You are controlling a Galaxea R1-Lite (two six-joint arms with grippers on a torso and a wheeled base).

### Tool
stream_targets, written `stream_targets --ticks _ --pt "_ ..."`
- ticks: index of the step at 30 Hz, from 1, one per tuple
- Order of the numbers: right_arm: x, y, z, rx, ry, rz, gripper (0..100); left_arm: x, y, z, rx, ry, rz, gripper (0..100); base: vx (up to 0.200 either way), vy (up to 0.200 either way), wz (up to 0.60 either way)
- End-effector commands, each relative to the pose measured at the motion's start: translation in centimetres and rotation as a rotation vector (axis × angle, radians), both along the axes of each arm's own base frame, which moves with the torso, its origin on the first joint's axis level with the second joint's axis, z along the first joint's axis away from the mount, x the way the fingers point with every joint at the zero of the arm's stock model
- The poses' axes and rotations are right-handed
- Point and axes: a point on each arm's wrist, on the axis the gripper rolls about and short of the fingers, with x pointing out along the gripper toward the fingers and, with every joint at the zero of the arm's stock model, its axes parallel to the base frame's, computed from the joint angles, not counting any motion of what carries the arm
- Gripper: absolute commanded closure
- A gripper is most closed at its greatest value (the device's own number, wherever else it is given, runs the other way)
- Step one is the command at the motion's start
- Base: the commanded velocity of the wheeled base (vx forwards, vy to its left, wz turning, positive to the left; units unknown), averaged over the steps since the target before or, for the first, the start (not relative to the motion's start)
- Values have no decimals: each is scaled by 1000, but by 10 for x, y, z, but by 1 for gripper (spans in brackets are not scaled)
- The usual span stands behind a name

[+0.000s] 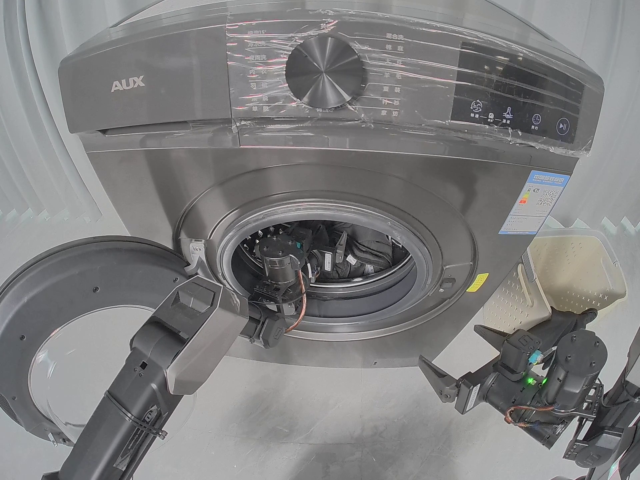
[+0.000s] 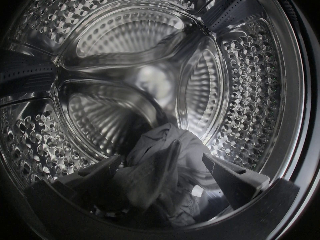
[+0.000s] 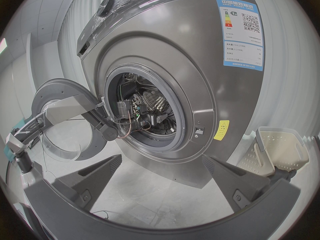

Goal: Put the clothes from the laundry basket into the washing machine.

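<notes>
The grey washing machine [image 1: 333, 168] stands with its round door [image 1: 80, 315] swung open to the left. My left gripper [image 1: 327, 248] is inside the drum mouth. In the left wrist view it [image 2: 163, 174] is open, with its fingers [image 2: 230, 177] spread on either side of a heap of dark clothes [image 2: 156, 150] lying on the drum floor. The same dark clothes [image 1: 363, 255] lie low in the opening. My right gripper [image 1: 460, 358] hangs low in front of the machine's right side, open and holding nothing, just left of the cream laundry basket [image 1: 580, 275].
The perforated steel drum [image 2: 246, 84] surrounds the left gripper closely. The basket [image 3: 283, 147] sits on the floor against the machine's right corner, and dark clothing shows at its near edge. Grey floor [image 3: 150, 190] lies open in front of the machine, between the door [image 3: 63, 94] and the basket.
</notes>
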Motion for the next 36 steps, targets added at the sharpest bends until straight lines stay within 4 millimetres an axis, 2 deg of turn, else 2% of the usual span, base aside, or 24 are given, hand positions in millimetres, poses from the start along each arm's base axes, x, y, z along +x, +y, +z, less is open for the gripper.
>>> stream_targets --ticks 1,13,17,24,28,29,34,36 --pt "0 0 0 0 0 -1 0 -20 -9 17 14 26 -33 0 0 0 0" --pt "0 -1 2 8 -8 -4 0 -58 -12 45 31 54 -74 0 0 0 0" --pt "0 -1 2 8 -8 -4 0 -82 -18 49 46 74 -111 0 0 0 0" --pt "-1 -1 2 7 -7 1 0 -131 -22 30 110 148 -200 0 0 0 0" --pt "-1 -1 2 6 -6 -1 0 -146 -21 32 103 147 -219 0 0 0 0" --pt "-1 -2 2 7 -7 -4 0 -160 -18 36 99 146 -234 0 0 0 0" --pt "-3 -6 4 10 -10 -10 0 -199 -2 45 114 167 -263 0 0 0 0" --pt "-4 -7 5 10 -10 -13 0 -207 4 50 113 164 -262 0 0 0 0"
